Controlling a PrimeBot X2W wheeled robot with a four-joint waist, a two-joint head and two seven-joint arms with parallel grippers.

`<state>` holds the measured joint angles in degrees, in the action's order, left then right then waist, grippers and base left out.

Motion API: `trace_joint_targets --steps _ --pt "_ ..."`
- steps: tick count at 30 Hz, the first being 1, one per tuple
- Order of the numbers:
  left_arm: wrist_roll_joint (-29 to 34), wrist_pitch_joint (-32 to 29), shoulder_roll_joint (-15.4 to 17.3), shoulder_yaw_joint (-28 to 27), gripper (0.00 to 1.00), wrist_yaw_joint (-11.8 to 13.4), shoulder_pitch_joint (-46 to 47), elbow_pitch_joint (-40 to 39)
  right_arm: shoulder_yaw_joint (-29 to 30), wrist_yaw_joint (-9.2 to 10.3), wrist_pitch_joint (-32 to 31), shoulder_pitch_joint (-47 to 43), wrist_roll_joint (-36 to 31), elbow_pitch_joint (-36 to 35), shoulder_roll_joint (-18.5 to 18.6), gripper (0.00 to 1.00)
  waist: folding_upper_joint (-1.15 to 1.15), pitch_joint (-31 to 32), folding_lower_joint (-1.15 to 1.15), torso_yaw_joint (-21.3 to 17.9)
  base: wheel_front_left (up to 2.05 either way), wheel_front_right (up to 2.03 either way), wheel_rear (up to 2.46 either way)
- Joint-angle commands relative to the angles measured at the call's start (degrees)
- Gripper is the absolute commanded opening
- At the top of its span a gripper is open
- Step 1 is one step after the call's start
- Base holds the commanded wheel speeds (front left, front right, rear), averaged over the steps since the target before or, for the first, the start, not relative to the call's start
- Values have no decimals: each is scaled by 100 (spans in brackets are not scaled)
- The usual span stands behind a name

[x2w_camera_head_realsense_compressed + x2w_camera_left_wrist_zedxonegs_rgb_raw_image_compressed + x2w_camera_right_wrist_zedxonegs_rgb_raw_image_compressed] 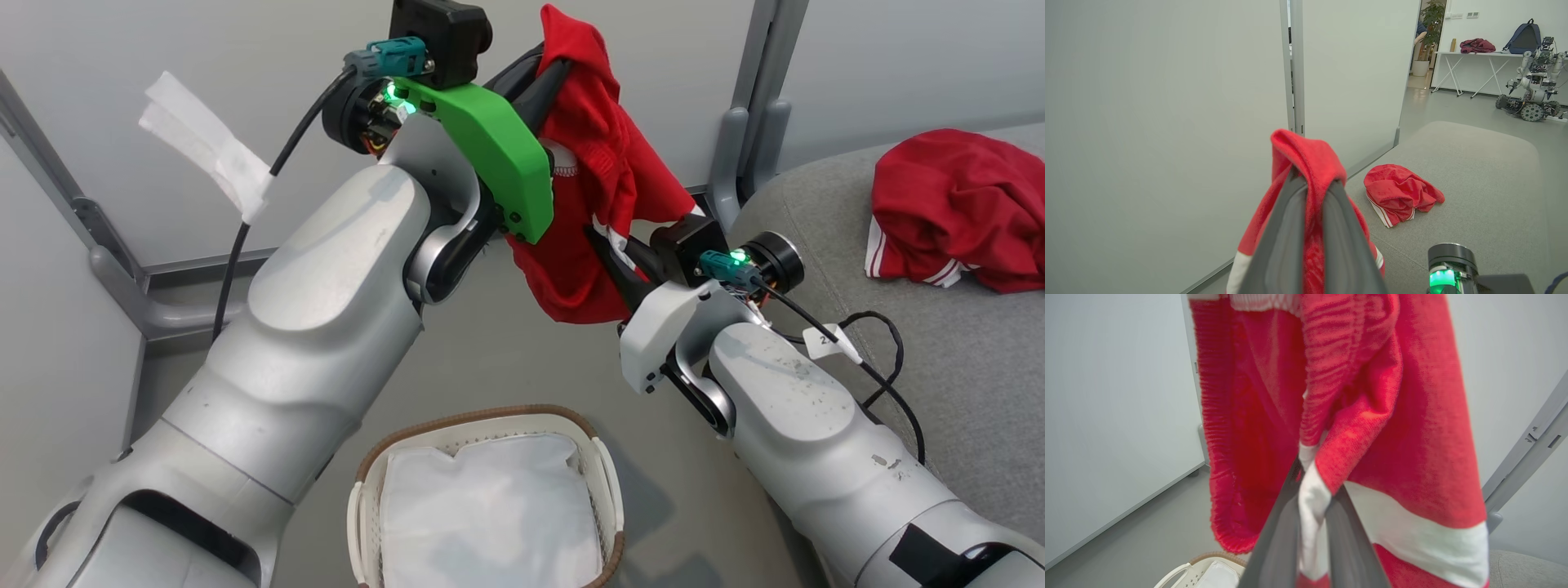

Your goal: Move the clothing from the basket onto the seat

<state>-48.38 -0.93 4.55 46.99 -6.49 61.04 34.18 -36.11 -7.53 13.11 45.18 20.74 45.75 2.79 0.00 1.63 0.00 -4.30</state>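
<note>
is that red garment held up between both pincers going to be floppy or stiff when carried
Likely very floppy: the red garment sags in folds between the left pincer and right pincer. Probably light, since two small pinches hold it up. Its loose lower edge may swing when moved.

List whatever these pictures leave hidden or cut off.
- Left wrist view: the held garment drapes over the left claw, hiding the pinch point.
- Right wrist view: the top edge cuts off the garment's upper part, and the right claw blocks part of its lower hem.
- Head view: the bottom edge cuts off the basket, and the white liner hides its floor.
- Head view: the second garment on the seat runs off the right edge.
</note>
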Motion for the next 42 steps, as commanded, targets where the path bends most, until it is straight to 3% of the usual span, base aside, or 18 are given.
trace_joint_targets --steps 1,4,5,6,7,19,25,34,42 --pt "-45 22 57 -8 0 43 -130 45 -13 8 53 59 36 32 20 0 0 -5 0 -50 0 0 0" --pt "-36 84 116 -25 0 51 -189 76 14 8 97 141 28 69 20 0 0 -16 0 -122 0 0 0" --pt "-37 106 141 -26 22 50 -228 98 49 8 110 167 12 87 20 0 0 -17 0 -152 0 0 0" --pt "-36 136 164 -24 71 49 -258 118 96 8 122 194 -15 111 21 0 0 -20 0 -182 0 0 0" --pt "-43 170 178 -30 100 46 -284 131 140 8 129 212 -40 142 20 0 0 -22 0 -204 0 0 0" --pt "96 712 439 138 100 0 -975 272 1272 8 203 549 -797 660 19 0 0 -50 0 -411 0 0 0" --pt "232 1036 414 374 100 16 -1431 215 1904 8 215 471 -1360 696 76 0 0 -73 0 -507 0 0 0" --pt "407 1312 325 643 100 188 -2080 64 2502 8 215 45 -1772 67 291 0 0 -166 0 -866 0 0 0" --pt "513 1455 267 759 100 367 -2374 -111 2716 8 45 -250 -1840 -804 383 0 0 -334 0 -1429 0 0 0"
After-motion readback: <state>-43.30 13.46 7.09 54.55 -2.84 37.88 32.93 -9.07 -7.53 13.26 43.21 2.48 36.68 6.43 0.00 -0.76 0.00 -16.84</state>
